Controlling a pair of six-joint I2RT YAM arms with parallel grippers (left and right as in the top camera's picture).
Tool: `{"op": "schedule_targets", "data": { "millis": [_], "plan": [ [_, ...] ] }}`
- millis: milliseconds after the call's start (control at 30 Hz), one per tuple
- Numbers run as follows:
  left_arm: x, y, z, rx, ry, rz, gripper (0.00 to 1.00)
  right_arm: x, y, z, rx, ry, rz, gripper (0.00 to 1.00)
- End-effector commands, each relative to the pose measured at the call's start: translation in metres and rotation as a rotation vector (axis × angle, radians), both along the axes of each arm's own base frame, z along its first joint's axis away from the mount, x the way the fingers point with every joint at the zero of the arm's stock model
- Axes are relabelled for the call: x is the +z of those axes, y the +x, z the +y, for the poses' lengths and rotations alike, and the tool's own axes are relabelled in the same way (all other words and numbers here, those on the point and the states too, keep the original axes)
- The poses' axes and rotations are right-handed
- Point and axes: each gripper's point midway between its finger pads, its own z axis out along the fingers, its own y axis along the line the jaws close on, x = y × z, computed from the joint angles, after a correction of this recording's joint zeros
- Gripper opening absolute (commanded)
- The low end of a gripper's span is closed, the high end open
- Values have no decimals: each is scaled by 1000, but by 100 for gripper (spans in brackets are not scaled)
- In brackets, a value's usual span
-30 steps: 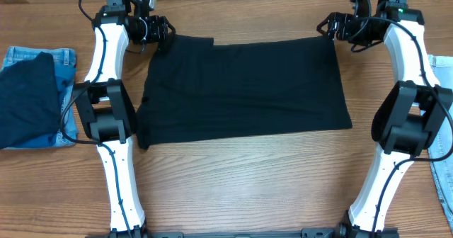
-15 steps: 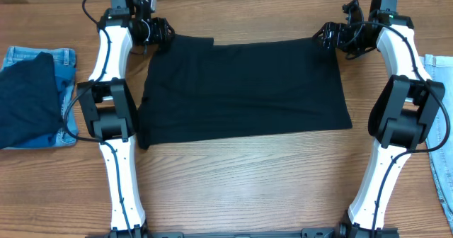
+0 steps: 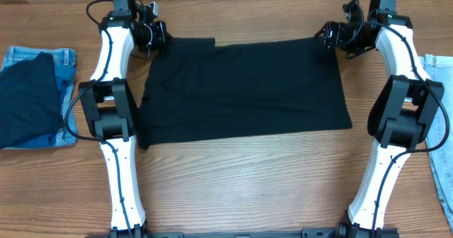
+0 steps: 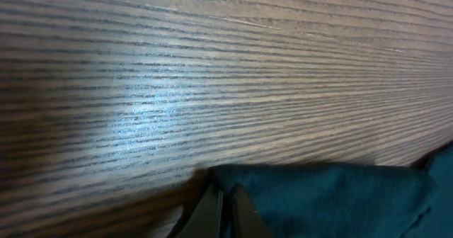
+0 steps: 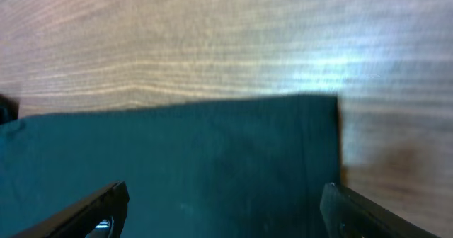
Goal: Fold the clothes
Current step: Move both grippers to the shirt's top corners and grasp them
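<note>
From overhead, the black clothes (image 3: 241,89) lie spread flat across the middle of the worktop (image 3: 241,188). The left end effector (image 3: 157,36) is at their far left corner and the right end effector (image 3: 327,36) at their far right corner. At the far left edge a navy garment (image 3: 25,103) rests on a denim piece (image 3: 65,57). In the left wrist view, the left end effector (image 4: 225,213) is pinched fully closed on the corner of the clothes (image 4: 333,195). In the right wrist view, the right end effector (image 5: 226,217) is spread wide and grips nothing. Its fingers (image 5: 92,210) straddle the corner of the clothes (image 5: 198,167).
</note>
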Motion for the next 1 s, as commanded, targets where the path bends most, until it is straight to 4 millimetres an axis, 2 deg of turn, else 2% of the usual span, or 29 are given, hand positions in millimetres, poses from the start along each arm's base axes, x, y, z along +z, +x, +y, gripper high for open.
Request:
{"op": "schedule_targets", "data": {
  "millis": [0, 67, 133, 233, 367, 433, 467, 500, 567, 633, 700, 767, 867, 900, 967],
  "plan": [
    [-12, -4, 9, 31, 22, 43, 4, -1, 13, -3, -6, -22, -46, 91],
    [-13, -6, 9, 29, 23, 53, 4, -8, 19, -6, -13, -37, -59, 91],
    [-12, -6, 8, 29, 23, 51, 4, -24, 22, -13, -70, -50, -30, 94],
    [-12, -6, 8, 29, 23, 51, 4, -45, 25, -13, -70, -43, -21, 94],
    [-13, -6, 9, 30, 25, 52, 4, -52, 30, -13, -72, -44, -35, 94],
    [-13, -5, 9, 30, 26, 50, 5, -51, 32, -13, -76, -42, -43, 82],
    [-13, -6, 9, 31, 25, 51, 5, -51, 33, -13, -86, -37, -42, 73],
    [-13, -5, 9, 30, 26, 50, 5, -51, 33, -13, -91, -34, -39, 56],
    [-12, -5, 9, 31, 26, 48, 6, -51, 34, -13, -105, -27, -36, 45],
    [-12, -5, 9, 30, 26, 49, 5, -51, 34, -13, -105, -27, -36, 26],
    [-12, -5, 9, 30, 26, 47, 6, -51, 34, -14, -119, -23, -30, 14],
    [-12, -4, 9, 31, 26, 42, 5, -51, 33, -14, -141, -9, -14, 5],
    [-12, -6, 8, 33, 11, 53, 4, -42, 32, -22, -243, 52, 26, 4],
    [-10, -8, 5, 24, -7, 61, 4, -31, 29, -21, -242, 74, 28, 4],
    [6, -8, -4, -2, -64, 43, 4, -10, 25, -21, -243, 71, 22, 4]
  ]
}}
